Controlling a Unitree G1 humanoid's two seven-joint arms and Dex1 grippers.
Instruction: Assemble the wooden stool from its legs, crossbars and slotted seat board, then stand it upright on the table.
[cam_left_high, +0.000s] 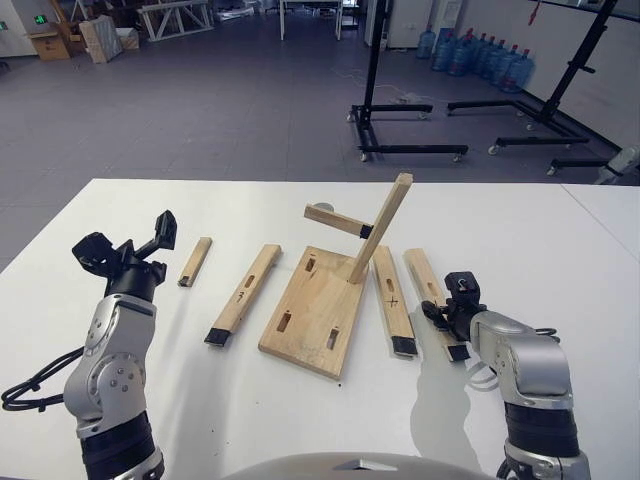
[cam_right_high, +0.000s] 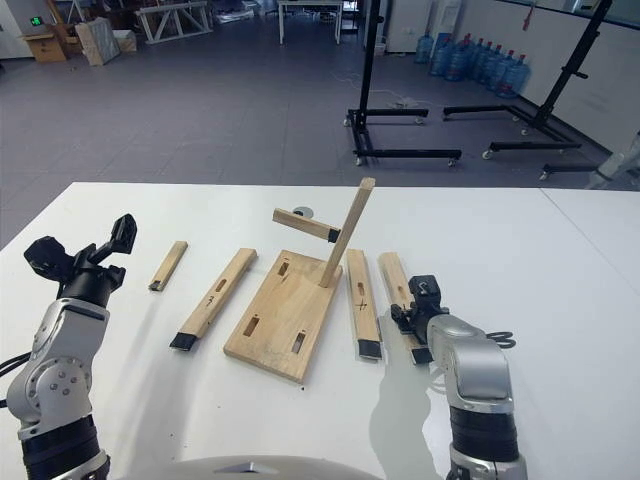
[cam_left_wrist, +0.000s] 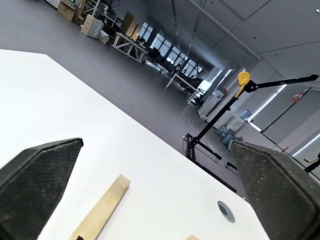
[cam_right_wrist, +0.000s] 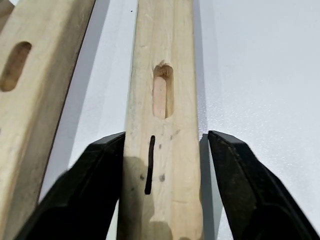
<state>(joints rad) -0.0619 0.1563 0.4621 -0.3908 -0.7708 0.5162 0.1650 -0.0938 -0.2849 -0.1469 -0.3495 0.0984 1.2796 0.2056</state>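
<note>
**Stool parts laid out on the table, right gripper astride the outer leg**

The left arm stands at the table's (cam_left_high: 150, 200) near left corner, its silver forearm raised almost upright and the wrist tipped away from the robot. The left gripper (cam_left_high: 128, 240) is held up off the white surface with its two black, rough-textured fingers (cam_left_wrist: 40, 185) spread wide, touching nothing.

Just to its right lies the short crossbar (cam_left_high: 195, 261), a small flat stick of pale wood. Next comes the capped leg (cam_left_high: 243, 294), a longer bar lying flat, with a slot cut in its face and a black tip at its near end. The seat board (cam_left_high: 300, 300) lies flat at the centre, a rectangular plank of light wood with several oblong slots. The standing leg (cam_left_high: 382, 228) rises from the board's far right slot, leaning to the right, and the fitted crossbar (cam_left_high: 335, 220) juts out sideways from it toward the left. The middle leg (cam_left_high: 392, 300) lies just right of the board, black-tipped at its near end.

The outer leg (cam_right_wrist: 160, 60) lies beside it. The right arm lies low over the table's near right, elbow bent. The right gripper (cam_right_wrist: 165, 145) is down at this leg near its black tip, jaws parted either side. One finger (cam_right_wrist: 95, 170) is against the wood; the other is a thin shadowed gap away.
</note>
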